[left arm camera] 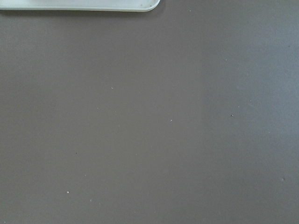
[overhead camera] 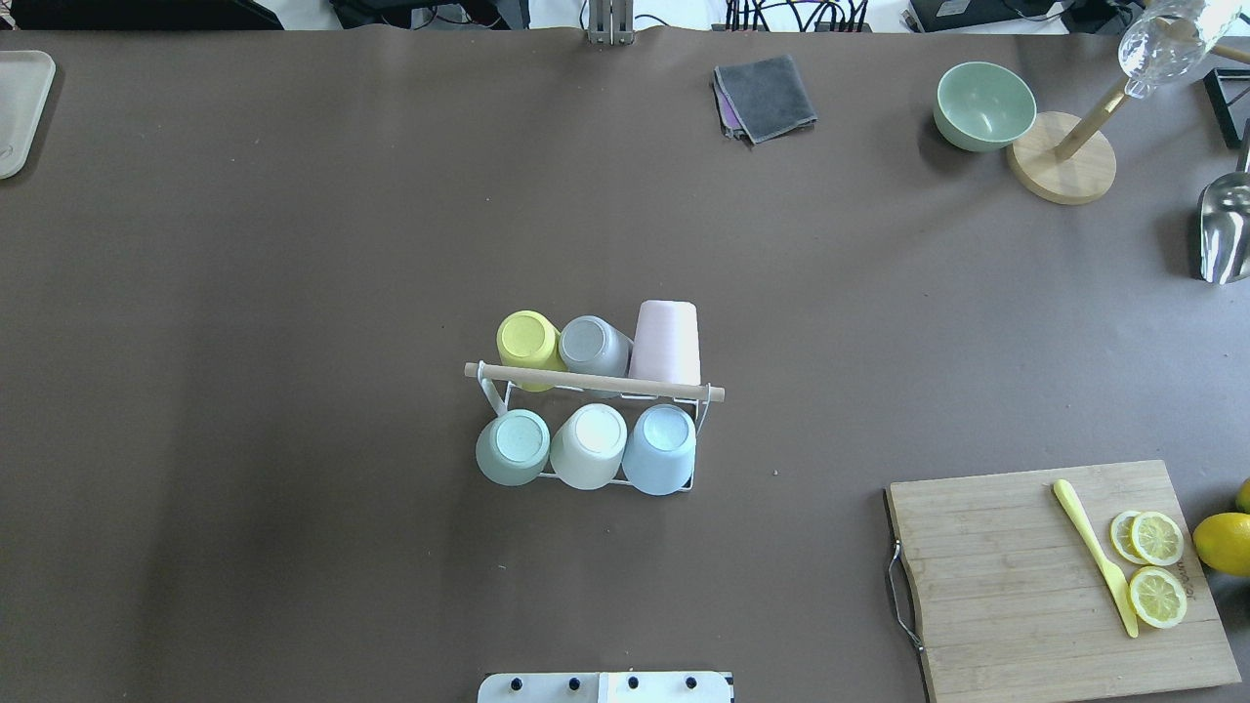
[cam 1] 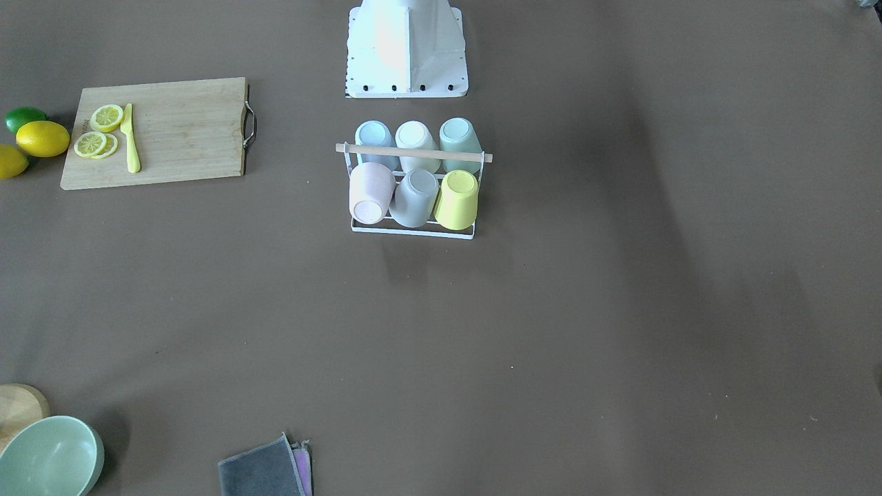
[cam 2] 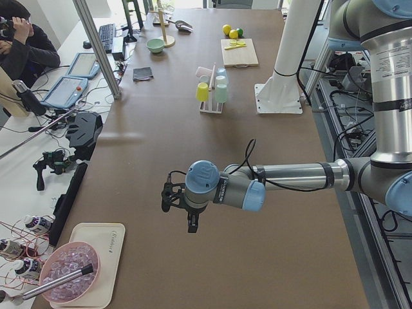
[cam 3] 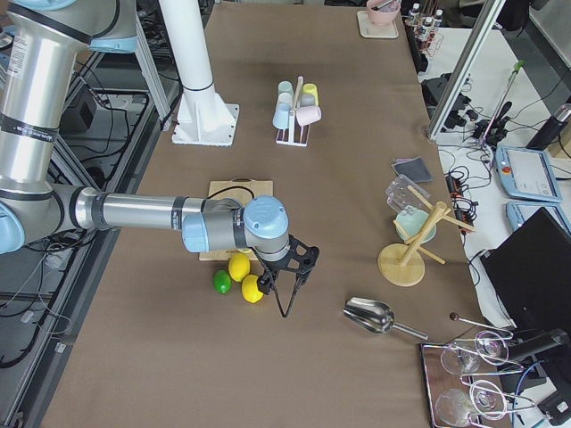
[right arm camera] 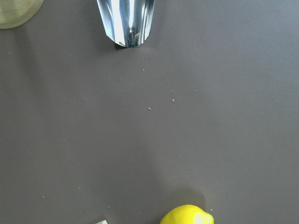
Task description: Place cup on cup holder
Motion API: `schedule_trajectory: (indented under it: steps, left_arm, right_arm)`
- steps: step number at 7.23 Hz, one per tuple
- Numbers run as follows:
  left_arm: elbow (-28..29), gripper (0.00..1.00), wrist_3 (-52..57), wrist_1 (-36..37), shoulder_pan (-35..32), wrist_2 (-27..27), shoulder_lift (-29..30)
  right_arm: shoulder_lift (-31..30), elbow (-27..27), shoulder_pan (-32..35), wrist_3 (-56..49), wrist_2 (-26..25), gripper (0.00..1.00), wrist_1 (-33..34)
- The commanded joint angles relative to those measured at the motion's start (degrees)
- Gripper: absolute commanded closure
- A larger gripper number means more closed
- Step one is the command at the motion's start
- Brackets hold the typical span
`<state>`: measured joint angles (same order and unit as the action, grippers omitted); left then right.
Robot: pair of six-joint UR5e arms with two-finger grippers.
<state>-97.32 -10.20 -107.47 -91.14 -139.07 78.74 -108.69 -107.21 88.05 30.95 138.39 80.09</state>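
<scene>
The cup holder (cam 1: 413, 153) (overhead camera: 594, 382), a white wire rack with a wooden rod across its top, stands mid-table in front of the robot's base. Several cups sit upside down on it: pink (cam 1: 371, 191), grey (cam 1: 415, 198) and yellow (cam 1: 457, 198) in one row, blue (cam 1: 375, 140), cream (cam 1: 417, 143) and green (cam 1: 460, 142) in the other. Both grippers are far from the rack. My left gripper (cam 2: 192, 224) hangs over the table's left end; my right gripper (cam 3: 287, 308) hangs beside the lemons (cam 3: 241, 276). I cannot tell whether either is open or shut.
A cutting board (overhead camera: 1016, 586) with lemon slices and a yellow knife lies on the right. A green bowl (overhead camera: 984, 105), wooden stand (overhead camera: 1062, 156), metal scoop (overhead camera: 1226, 229) and grey cloth (overhead camera: 765, 96) sit far right. A tray (cam 2: 80, 264) lies at the left end. A person (cam 2: 22, 45) sits alongside.
</scene>
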Motion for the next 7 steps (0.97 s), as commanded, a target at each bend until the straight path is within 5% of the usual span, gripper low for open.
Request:
schedule_trajectory:
  steps: [1, 7]
  left_arm:
    - [-0.1, 0.02, 0.0, 0.1, 0.0, 0.0, 0.1]
    - [0.0, 0.02, 0.0, -0.1, 0.0, -0.1, -0.2]
  right_arm:
    - [-0.2, 0.1, 0.3, 0.1, 0.0, 0.0, 0.0]
    - [-1.8, 1.3, 9.0, -1.4, 4.2, 0.0, 0.0]
